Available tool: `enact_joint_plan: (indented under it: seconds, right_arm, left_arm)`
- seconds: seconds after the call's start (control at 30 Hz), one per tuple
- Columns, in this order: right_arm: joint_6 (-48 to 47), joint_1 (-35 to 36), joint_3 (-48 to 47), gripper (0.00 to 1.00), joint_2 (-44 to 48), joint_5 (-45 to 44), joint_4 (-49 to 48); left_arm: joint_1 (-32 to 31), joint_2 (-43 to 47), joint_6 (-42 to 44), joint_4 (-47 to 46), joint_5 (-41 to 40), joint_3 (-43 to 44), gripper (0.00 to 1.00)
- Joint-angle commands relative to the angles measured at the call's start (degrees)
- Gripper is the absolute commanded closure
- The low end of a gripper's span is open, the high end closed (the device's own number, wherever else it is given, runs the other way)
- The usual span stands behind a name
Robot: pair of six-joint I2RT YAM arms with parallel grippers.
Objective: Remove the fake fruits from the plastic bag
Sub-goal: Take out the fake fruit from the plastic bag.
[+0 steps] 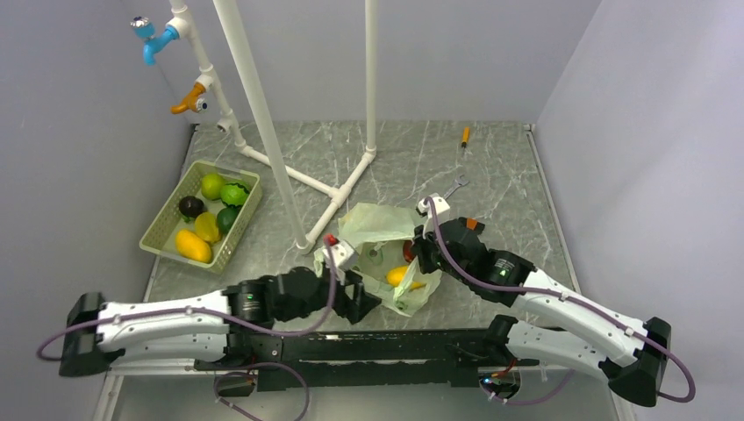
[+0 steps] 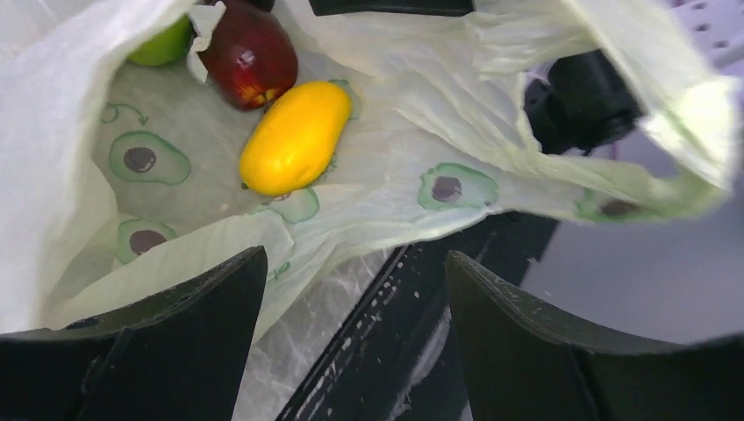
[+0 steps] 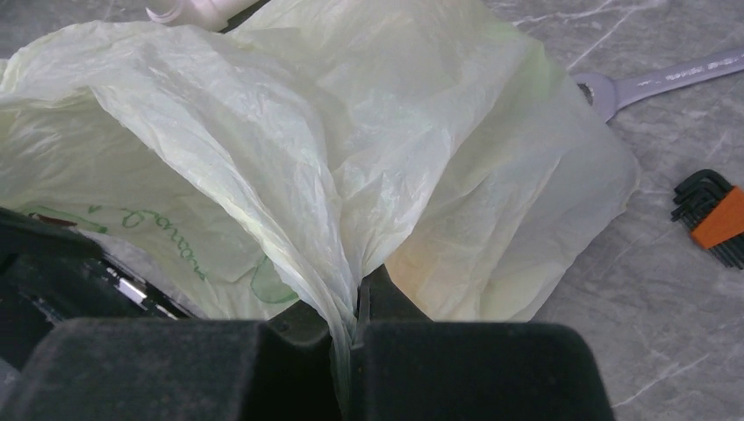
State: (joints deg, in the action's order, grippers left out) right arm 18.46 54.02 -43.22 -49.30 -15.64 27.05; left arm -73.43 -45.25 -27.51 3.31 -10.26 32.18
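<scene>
The plastic bag lies crumpled at the table's middle, its mouth facing my left arm. My right gripper is shut on a bunched fold of the plastic bag and holds that edge up. Inside the bag lie a yellow oblong fruit, a dark red fruit and a green fruit partly hidden by a fold. My left gripper stands open just outside the bag's mouth, nothing between its fingers, the yellow fruit a short way ahead.
A pale-green slotted basket at the left holds several fruits. A white pipe frame stands behind the bag. A wrench, hex keys and an orange screwdriver lie to the right and behind.
</scene>
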Motion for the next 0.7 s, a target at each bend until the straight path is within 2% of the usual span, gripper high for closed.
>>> enact_joint_plan:
  seconds: [0.0, 0.1, 0.23, 0.43, 0.67]
  right_arm:
    - [2.71, -0.23, -0.85, 1.0, 1.56, 2.84, 1.7]
    - [4.98, -0.15, 0.19, 1.0, 3.2, 3.34, 2.71]
    - [7.82, -0.23, 2.31, 1.0, 4.82, 5.23, 3.32]
    - [13.68, -0.23, 4.13, 1.0, 5.41, 6.07, 6.17]
    - [22.35, -0.2, 5.08, 1.0, 3.54, 2.34, 12.52]
  left_arm:
    - [-6.93, -9.83, -1.14, -11.22, -18.45, 2.53, 0.21]
    - [-8.51, -15.8, -1.65, -10.96, -20.85, 4.74, 0.25]
    - [-8.57, -19.98, -5.6, -15.83, -20.92, 2.38, 0.27]
    - [-8.25, -26.62, -7.27, -11.99, -21.42, 6.25, 0.33]
    - [-4.44, -31.5, -8.58, -16.48, -16.03, 5.54, 0.36]
